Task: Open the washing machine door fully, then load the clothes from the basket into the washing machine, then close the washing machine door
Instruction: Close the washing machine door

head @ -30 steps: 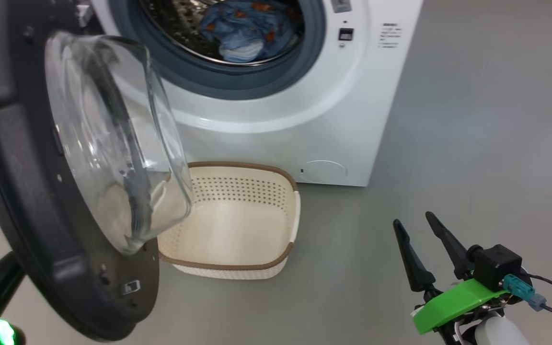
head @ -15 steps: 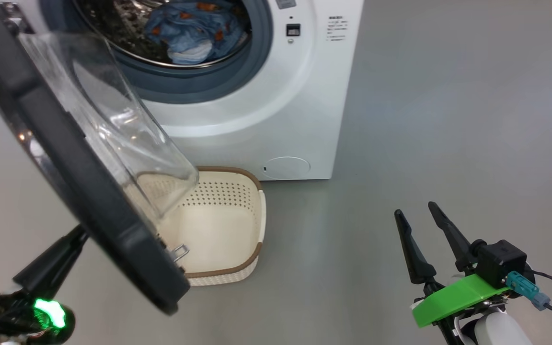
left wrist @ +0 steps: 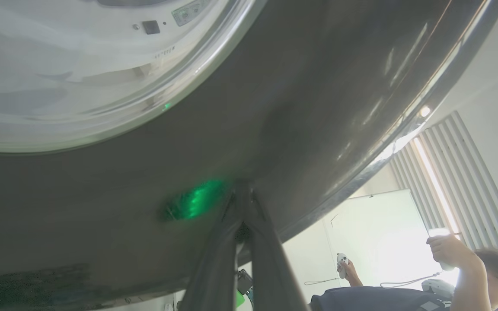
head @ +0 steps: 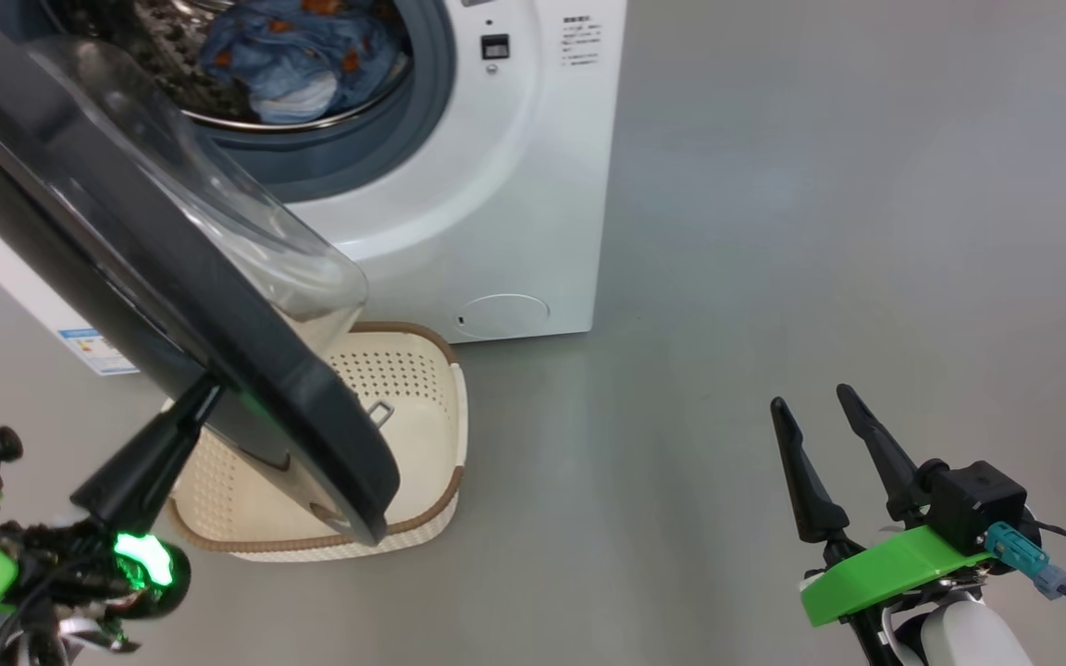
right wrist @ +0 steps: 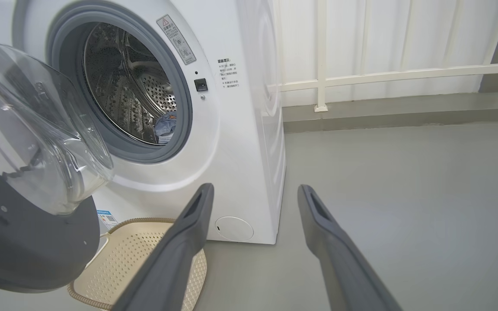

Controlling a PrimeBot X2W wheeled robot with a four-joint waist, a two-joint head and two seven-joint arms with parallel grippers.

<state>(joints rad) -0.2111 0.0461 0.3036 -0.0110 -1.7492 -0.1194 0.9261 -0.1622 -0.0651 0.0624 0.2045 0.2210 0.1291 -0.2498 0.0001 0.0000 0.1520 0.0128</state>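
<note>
My left gripper (left wrist: 241, 194), fingers together, had its tips against the door (left wrist: 318, 95) just ahead; I judged a steady, non-sliding push best. My right gripper (head: 811, 398) hung with fingers apart.

The washing machine's (head: 514, 185) mouth is partly barred by the washing machine door (head: 218, 351), by which the basket (head: 457, 416) is overhung; open floor (head: 820, 231) is left rightward.

Black door (head: 218, 356), cream perforated basket (head: 455, 435), white machine (head: 514, 176)
</note>
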